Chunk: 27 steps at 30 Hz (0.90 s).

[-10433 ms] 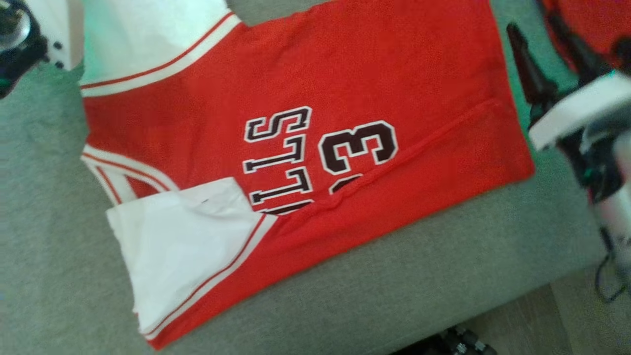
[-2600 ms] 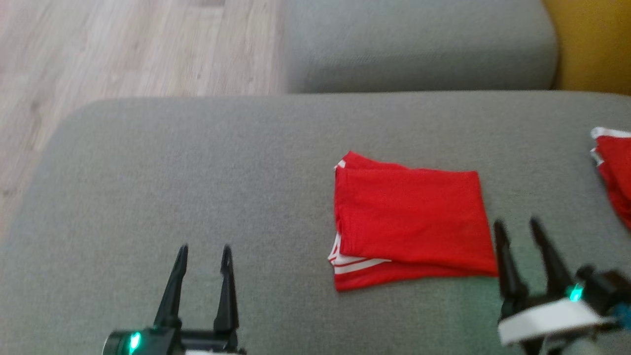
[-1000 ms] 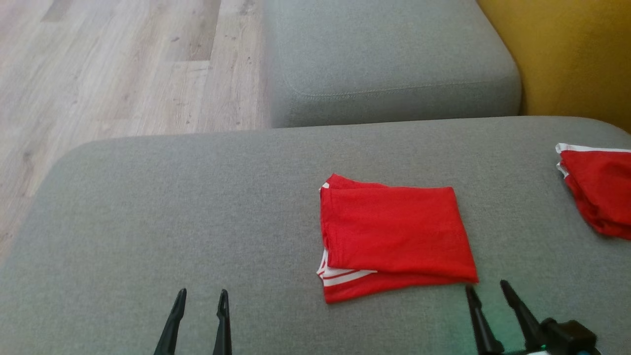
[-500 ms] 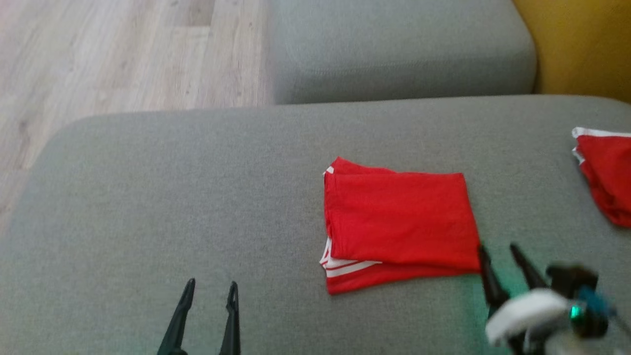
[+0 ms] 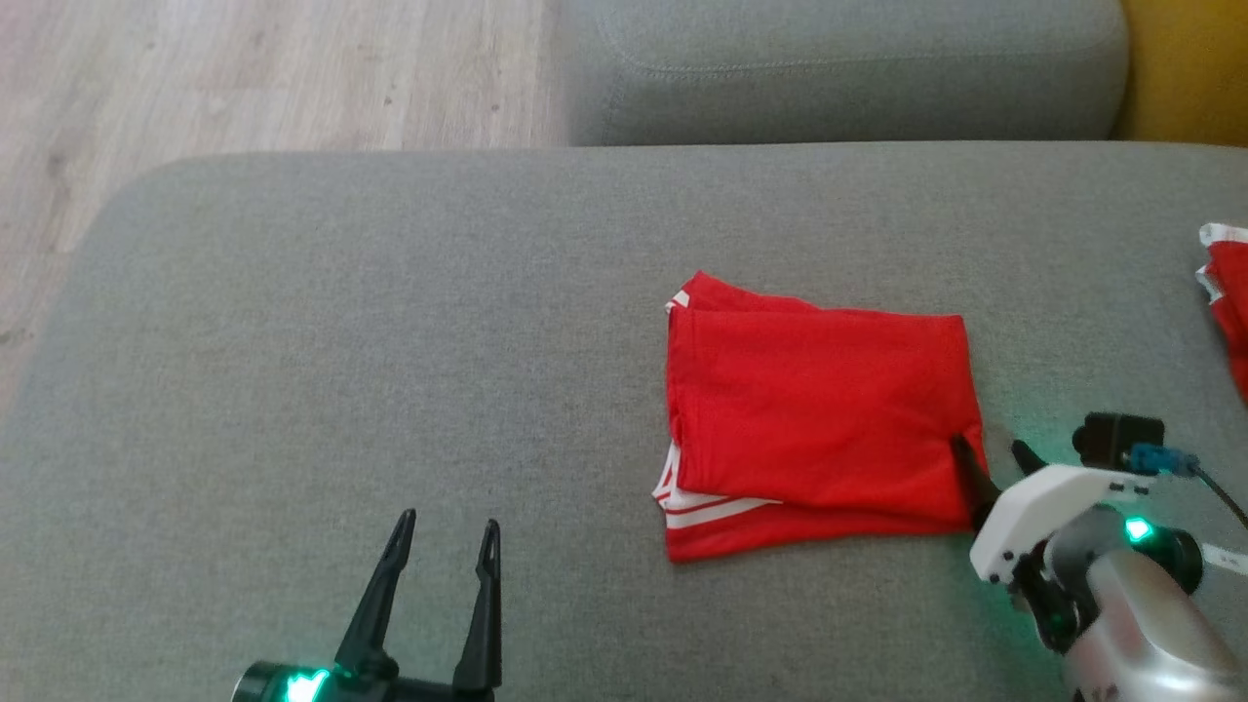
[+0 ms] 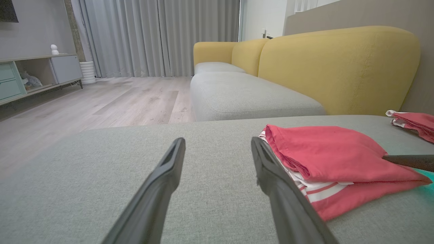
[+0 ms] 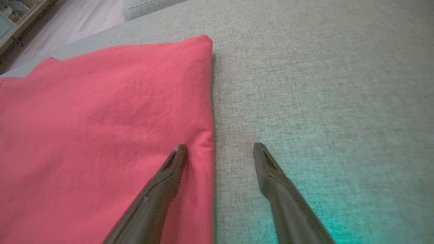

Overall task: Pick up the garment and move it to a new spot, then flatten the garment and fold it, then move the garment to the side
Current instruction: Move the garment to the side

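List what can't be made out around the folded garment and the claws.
- Folded garment: its inner layers, hidden by its own top fold.
- Second red garment: head view's right edge cuts it off.
- Right claw: right wrist view, it straddles the garment's edge; contact unclear.
- Left claw: head view's bottom edge cuts its base.

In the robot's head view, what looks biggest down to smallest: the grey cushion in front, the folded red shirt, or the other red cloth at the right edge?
1. grey cushion
2. folded red shirt
3. other red cloth, though the frame edge cuts it off, so its whole size is unsure.
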### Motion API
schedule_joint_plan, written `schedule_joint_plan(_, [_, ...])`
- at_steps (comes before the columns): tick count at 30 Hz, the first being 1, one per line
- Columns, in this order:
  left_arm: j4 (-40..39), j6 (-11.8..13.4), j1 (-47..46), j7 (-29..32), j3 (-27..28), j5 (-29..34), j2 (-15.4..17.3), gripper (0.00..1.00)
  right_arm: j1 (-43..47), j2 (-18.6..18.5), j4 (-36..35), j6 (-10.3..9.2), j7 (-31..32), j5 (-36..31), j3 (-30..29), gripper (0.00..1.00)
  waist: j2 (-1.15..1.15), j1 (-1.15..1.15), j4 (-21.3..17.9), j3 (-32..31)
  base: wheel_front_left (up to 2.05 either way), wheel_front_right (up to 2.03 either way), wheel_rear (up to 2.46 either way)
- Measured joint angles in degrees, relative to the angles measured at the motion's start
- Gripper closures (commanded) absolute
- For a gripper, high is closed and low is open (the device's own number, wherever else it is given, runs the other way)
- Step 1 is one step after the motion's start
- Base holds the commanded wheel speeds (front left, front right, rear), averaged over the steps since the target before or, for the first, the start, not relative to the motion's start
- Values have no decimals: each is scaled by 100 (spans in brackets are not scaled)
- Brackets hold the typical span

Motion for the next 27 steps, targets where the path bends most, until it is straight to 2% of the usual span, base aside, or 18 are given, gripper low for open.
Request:
schedule_joint_plan(2, [1,3,-32,0,0,0,0,0,-147,21,191,0,0,-1,32,0,0,-1,19,55,0,0,0])
schedule_joint_plan(3, [1,23,-56,0,-1,0,0,0,-233,36,272,0,3,7,66,4,0,-1,23,82,0,0,0])
schedule_joint_plan(4, [0,34,-82,0,-2,0,0,0,-321,38,336,0,26,8,122,29,0,-1,26,112,0,0,0])
schedule_joint_plan(5, [0,43,-98,0,-2,-1,-1,0,-400,37,381,0,24,22,181,93,0,-1,26,142,0,0,0])
schedule_joint_plan(6, [-1,43,-116,0,-2,-1,0,0,-471,37,414,0,20,57,244,100,0,-1,24,174,0,0,0])
schedule_joint_plan(10, [-13,52,-196,0,0,-3,-1,0,-599,29,443,0,-87,125,460,100,0,-1,-13,276,0,0,0])
schedule_joint_plan(14, [-44,93,-323,0,-7,-11,-1,0,-872,-290,386,2,-203,136,764,100,0,0,-164,505,0,0,0])
schedule_joint_plan(27, [-143,86,-930,0,-13,-68,-4,0,-1807,-2075,-495,1,-4,-281,693,100,0,0,-944,1265,0,0,0])
